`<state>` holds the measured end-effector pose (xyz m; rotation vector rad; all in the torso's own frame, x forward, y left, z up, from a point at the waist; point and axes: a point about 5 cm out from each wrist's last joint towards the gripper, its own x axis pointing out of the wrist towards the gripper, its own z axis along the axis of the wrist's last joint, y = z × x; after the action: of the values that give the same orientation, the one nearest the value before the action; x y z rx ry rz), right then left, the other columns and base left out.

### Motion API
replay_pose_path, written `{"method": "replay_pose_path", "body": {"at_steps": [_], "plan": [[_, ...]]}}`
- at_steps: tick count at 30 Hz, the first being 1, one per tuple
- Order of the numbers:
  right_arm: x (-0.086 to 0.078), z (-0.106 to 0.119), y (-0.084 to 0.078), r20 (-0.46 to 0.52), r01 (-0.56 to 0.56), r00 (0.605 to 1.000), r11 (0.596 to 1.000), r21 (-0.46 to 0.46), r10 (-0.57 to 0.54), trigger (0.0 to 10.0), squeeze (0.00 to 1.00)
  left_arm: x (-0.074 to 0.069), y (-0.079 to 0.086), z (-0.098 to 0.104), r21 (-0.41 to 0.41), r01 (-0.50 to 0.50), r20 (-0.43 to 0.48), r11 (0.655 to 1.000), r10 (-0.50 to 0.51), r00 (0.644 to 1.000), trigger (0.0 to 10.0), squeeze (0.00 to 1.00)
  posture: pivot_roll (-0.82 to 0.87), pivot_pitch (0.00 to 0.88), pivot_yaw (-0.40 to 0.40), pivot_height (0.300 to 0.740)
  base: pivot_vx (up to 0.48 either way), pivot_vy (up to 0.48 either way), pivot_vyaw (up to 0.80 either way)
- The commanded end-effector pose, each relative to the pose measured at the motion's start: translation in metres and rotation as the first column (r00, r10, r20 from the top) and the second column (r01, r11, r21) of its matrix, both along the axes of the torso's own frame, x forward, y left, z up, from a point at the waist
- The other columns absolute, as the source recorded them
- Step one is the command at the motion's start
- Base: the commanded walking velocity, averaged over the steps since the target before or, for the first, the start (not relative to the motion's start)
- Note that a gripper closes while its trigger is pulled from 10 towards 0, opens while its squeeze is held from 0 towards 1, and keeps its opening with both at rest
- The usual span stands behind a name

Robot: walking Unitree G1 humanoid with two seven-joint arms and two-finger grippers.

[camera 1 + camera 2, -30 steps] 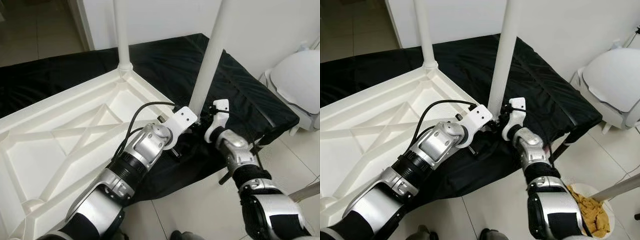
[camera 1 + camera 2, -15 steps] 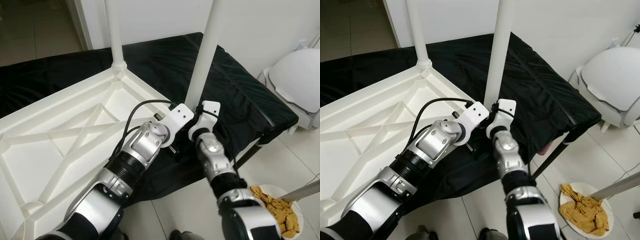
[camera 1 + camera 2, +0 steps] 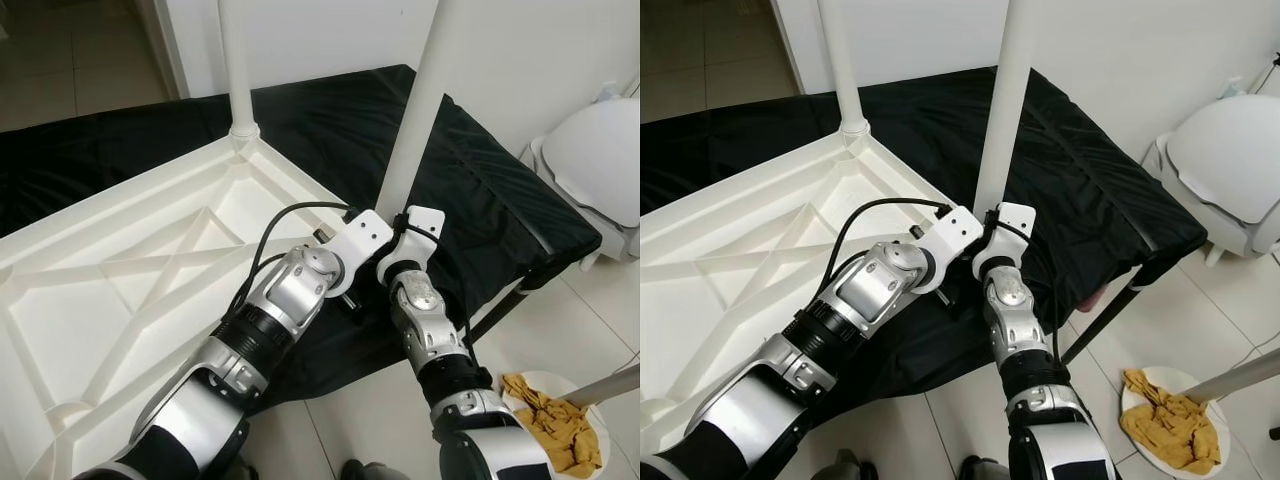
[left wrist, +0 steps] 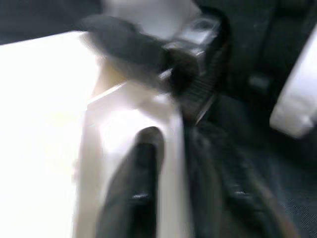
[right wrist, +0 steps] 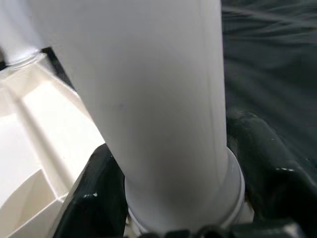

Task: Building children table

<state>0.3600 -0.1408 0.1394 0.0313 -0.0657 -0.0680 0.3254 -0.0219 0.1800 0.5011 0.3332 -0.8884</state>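
Upturned white tabletop point(image 3: 120, 290) carries two legs: far leg point(image 3: 236, 60) seated, near leg point(image 3: 415, 110) at its corner socket. Right gripper point(image 5: 168, 198) jaws straddle the near leg's base, left gripper point(image 4: 148, 124) jaws pinch the tabletop's corner; further legs seemingly remain.

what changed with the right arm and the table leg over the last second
The right gripper turned at the foot of the near table leg; its black fingers now sit on either side of the leg, just above the socket. The left gripper stayed at the corner of the upturned tabletop. The far leg stands as before.
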Motion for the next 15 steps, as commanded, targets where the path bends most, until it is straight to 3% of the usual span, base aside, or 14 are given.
{"method": "replay_pose_path", "body": {"at_steps": [1,8,9,15], "plan": [[-0.0054,-0.0117,-0.019,-0.05,0.102,0.994,0.995,0.014,-0.101,10.0,0.0,0.0008,-0.0017,0.0058,-0.006,0.006,0.022,1.0,-0.006,1.0,10.0,1.0,-0.08,0.065,0.003,0.74,0.0,0.0,0.0],[-0.0049,-0.0072,-0.0202,-0.031,0.097,0.995,0.995,0.014,-0.096,10.0,0.0,0.0011,-0.0015,0.0092,0.005,0.018,0.042,1.0,-0.018,0.999,10.0,1.0,-0.08,0.068,0.009,0.74,0.0,0.0,0.0],[-0.0046,-0.0056,-0.0202,-0.021,0.094,0.995,0.996,0.009,-0.094,10.0,0.0,0.0016,-0.0014,0.0103,0.007,0.021,0.048,1.0,-0.022,0.999,10.0,0.0,-0.08,0.067,0.01,0.74,0.0,0.0,0.0],[-0.0036,-0.0033,-0.0196,-0.009,0.082,0.997,0.997,0.006,-0.082,10.0,0.0,0.0036,0.0009,0.0156,-0.003,0.016,0.077,1.0,-0.015,0.997,10.0,0.0,-0.07,0.069,0.014,0.74,0.0,0.0,0.0]]}}
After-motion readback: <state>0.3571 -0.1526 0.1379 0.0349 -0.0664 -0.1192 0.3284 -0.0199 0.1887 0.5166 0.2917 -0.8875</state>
